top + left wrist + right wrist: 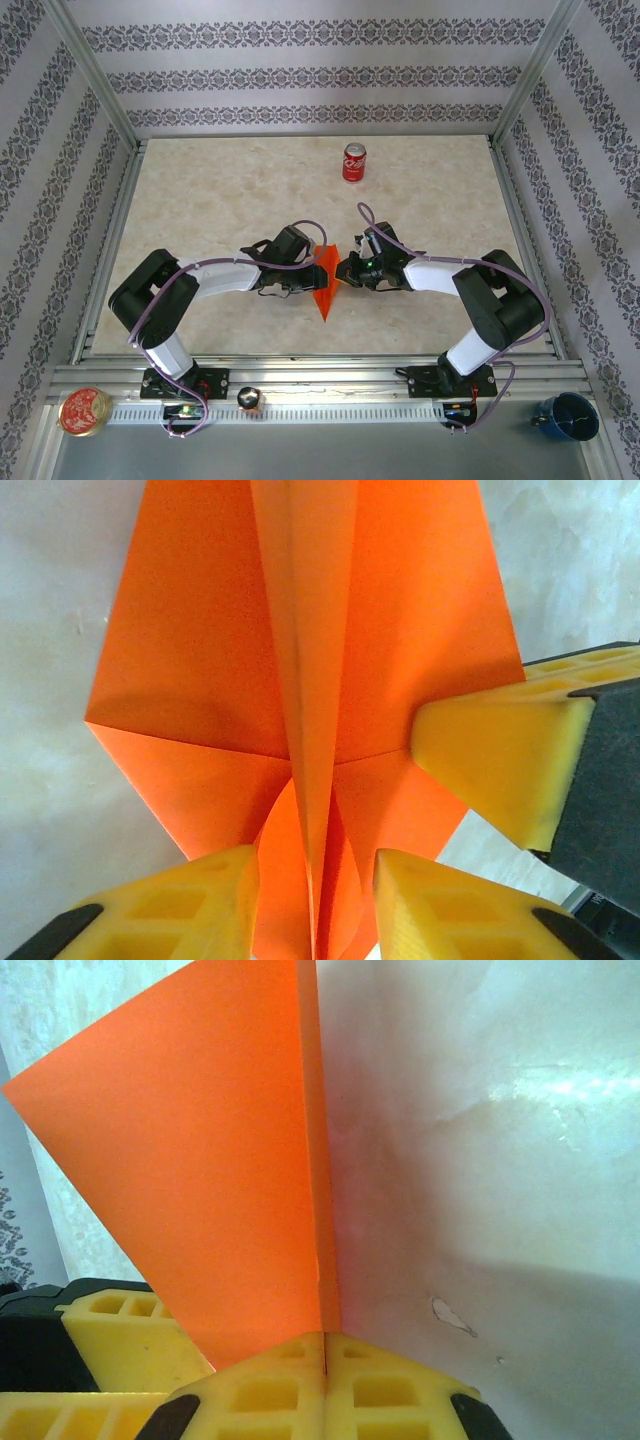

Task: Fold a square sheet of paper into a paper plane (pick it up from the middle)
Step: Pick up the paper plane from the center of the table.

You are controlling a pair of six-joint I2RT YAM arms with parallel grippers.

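Observation:
The orange paper plane (323, 290) stands in the middle of the table as a pointed dart, its tip toward the near edge. In the left wrist view the paper plane (200, 650) spreads into two wings with a raised centre fold. My left gripper (315, 862) (308, 268) has that fold bulging between its partly closed yellow fingers (200, 900), and neither presses on it yet. My right gripper (325, 1342) (342, 268) comes in from the right. Its jaws are closed on the thin edge of the paper plane (200, 1160). One of its fingers (500, 750) shows in the left wrist view.
A red soda can (354, 162) stands upright at the back of the marble table (200, 200). On the near rail lie a round tin (84, 411) at the left and a blue cup (567, 417) at the right. Metal frame posts and patterned walls enclose the table.

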